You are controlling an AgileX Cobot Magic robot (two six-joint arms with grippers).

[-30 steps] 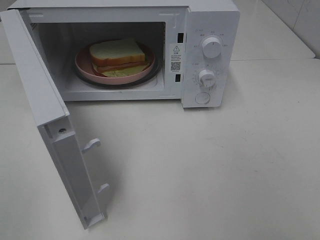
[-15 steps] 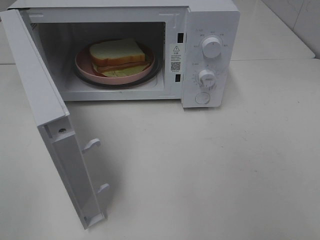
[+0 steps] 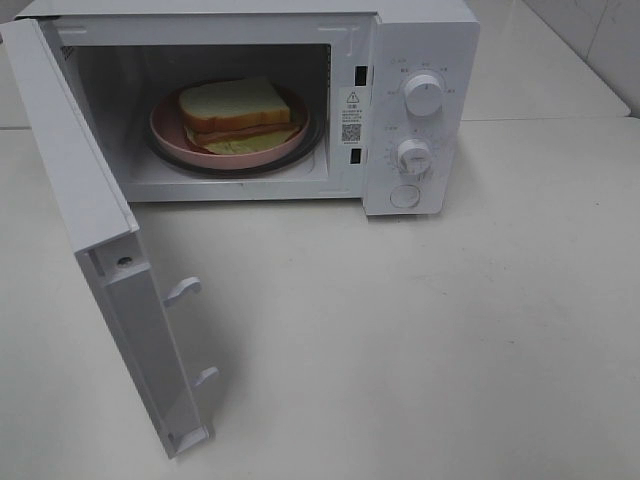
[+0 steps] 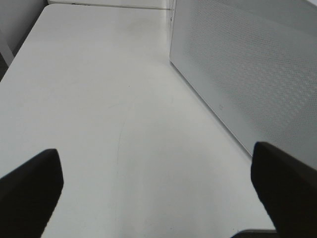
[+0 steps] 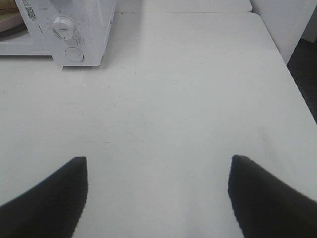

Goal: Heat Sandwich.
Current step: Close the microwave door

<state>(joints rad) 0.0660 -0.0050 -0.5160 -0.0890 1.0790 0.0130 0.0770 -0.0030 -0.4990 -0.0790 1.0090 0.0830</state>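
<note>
The sandwich of white bread with pinkish filling and a pale green layer lies on a round pink plate inside the white microwave. The microwave door stands wide open, swung out toward the front left. Neither gripper shows in the high view. In the left wrist view my left gripper is open and empty above the table, beside the door's perforated outer face. In the right wrist view my right gripper is open and empty over the table, well short of the microwave's control panel.
The panel carries two dials and a round button. The white table stretches in front of and right of the microwave. The table's right edge shows in the right wrist view.
</note>
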